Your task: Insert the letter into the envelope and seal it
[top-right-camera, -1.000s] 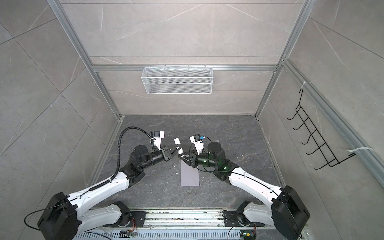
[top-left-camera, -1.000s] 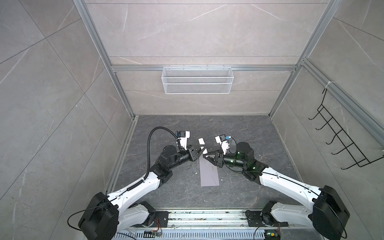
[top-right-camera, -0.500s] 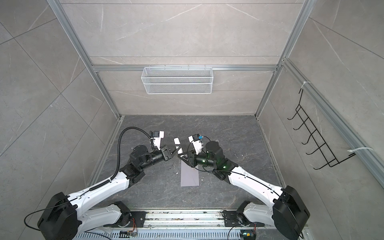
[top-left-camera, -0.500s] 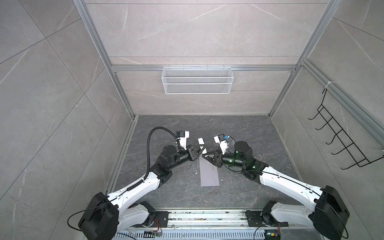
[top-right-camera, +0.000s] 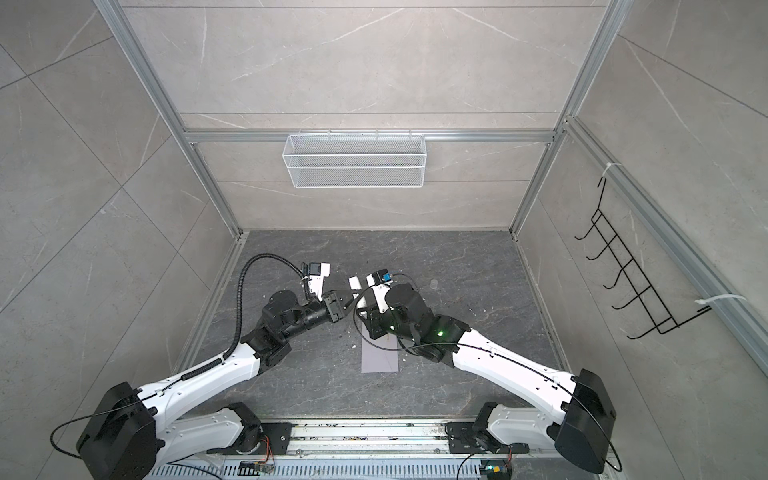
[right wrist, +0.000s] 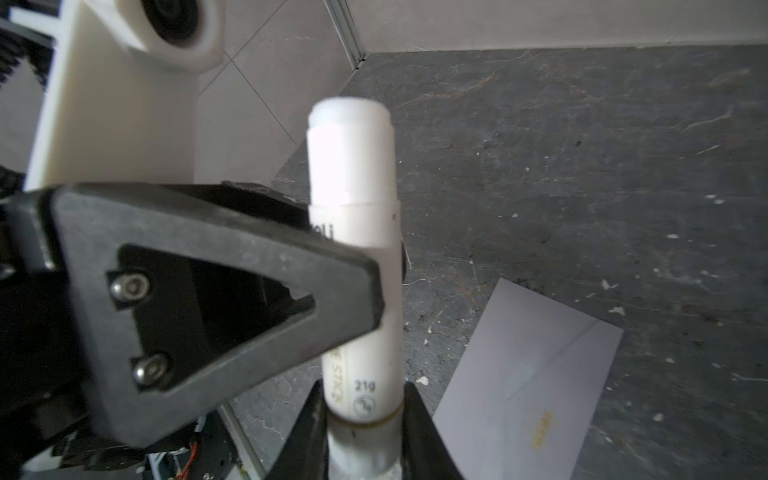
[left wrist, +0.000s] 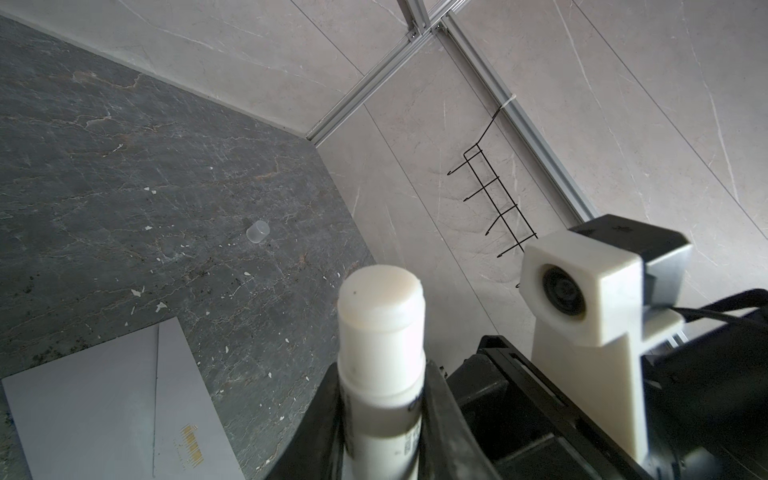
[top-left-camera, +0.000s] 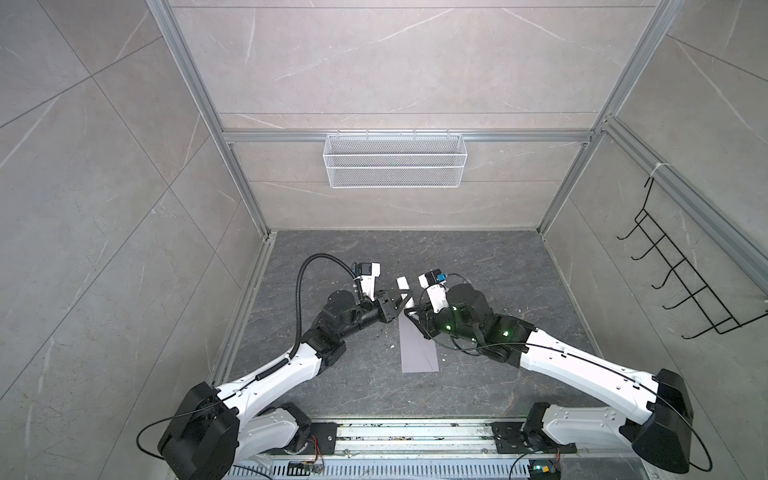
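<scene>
**Two-arm hold on a glue stick.** Both arms reach forward and bend inward, so that their wrists meet over the far end of the envelope [top-left-camera: 417,353]. The envelope lies flat on the counter [top-left-camera: 478,266], gold-marked face up. The left gripper [left wrist: 380,374] comes in from the side, its fingers [right wrist: 249,270] clenched across the barrel of an uncapped glue stick [right wrist: 351,166]. The right gripper [right wrist: 361,399] clasps the same stick at its base. A small clear cap [left wrist: 257,231] stands apart on the counter.
</scene>
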Tool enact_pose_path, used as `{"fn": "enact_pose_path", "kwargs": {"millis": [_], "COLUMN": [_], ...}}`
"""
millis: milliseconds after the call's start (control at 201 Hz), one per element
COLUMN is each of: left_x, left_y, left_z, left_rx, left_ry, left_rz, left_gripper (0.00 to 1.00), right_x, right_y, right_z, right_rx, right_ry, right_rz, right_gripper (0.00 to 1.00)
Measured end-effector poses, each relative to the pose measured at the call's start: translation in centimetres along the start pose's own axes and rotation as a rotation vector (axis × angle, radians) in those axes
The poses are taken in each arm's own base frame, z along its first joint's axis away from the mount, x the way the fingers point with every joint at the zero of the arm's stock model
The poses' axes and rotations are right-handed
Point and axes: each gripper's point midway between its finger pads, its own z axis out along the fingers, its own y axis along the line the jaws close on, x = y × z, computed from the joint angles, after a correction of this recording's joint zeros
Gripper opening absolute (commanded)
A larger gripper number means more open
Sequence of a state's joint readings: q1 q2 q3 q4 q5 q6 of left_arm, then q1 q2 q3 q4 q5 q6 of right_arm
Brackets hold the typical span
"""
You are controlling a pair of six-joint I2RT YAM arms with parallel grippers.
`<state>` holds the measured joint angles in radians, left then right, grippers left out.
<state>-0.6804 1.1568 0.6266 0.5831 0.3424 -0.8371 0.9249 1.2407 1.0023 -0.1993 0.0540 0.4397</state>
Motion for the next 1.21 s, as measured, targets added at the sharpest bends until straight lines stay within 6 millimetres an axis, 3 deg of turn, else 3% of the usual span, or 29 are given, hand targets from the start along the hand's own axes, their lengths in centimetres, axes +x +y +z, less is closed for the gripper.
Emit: {"fn": "enact_pose_path", "kwargs": {"millis": [518, 722, 871, 1056, 1205], "left_x": [-1.3, -1.2, -0.8, -0.3, 0.7], "left_y": [0.5, 0.4, 0.3, 0.0, 0.6], "left_z": [-0.1, -0.2, -0.1, -0.4, -0.6], "left_rx": [-0.017, -0.01, -0.012, -0.016, -0.041], "left_ry": [-0.052, -0.045, -0.032, -0.011, 0.034], "left_rz": [0.014, 0.0, 0.009, 0.026, 0.025], "left_gripper": [0.0, 0.0, 0.0, 0.0, 0.0], "right_x": [-1.3, -1.1, -0.7, -0.4, -0.9], "right_y": [-0.1, -0.2, -0.2, 0.0, 0.1], "right_z": [1.2, 0.9, 0.8, 0.2, -1.3], "right_rx": [0.706, 0.769, 0.697, 0.487, 0.281], "right_ry": [-0.024, -0.018, -0.038, -0.043, -0.086], "right_rz": [-0.441, -0.511, -0.464, -0.342, -0.224], "right_gripper": [0.0, 0.0, 0.15, 0.51, 0.7]}}
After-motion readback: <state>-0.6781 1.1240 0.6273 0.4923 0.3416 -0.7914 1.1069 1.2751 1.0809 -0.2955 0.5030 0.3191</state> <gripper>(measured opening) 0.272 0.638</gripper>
